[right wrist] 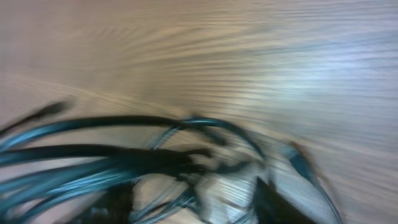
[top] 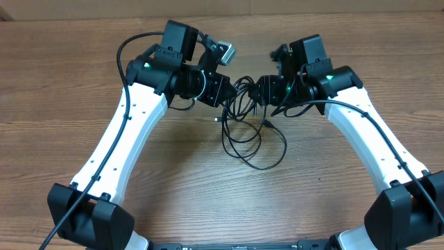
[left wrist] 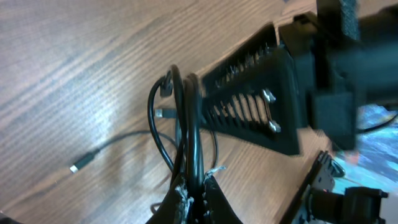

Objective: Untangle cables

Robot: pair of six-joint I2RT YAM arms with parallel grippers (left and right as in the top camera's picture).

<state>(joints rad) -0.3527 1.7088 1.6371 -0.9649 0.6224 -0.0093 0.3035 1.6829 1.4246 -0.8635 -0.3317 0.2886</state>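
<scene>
Strands of the cables [left wrist: 188, 124] sit pinched in your left tool [left wrist: 198, 191], fully closed, and run to the right tool [top: 264, 89], its grip lost in blur; you seem at the separating step, so ease apart until loops on the table [top: 208, 205] slip free.

A brown wooden tabletop [top: 69, 83] is filling all three views, its darker grain running in long streaks from side to side in the overhead view. Even, soft light is falling on it from above, and a pale sheen is glancing off the wood in the blurred right wrist view. Along the far edge, a lighter tan strip [top: 83, 5] is showing beyond the wood. A blurred blue patch [left wrist: 379, 134] is peeking in at the right of the left wrist view, too unclear to identify.
</scene>
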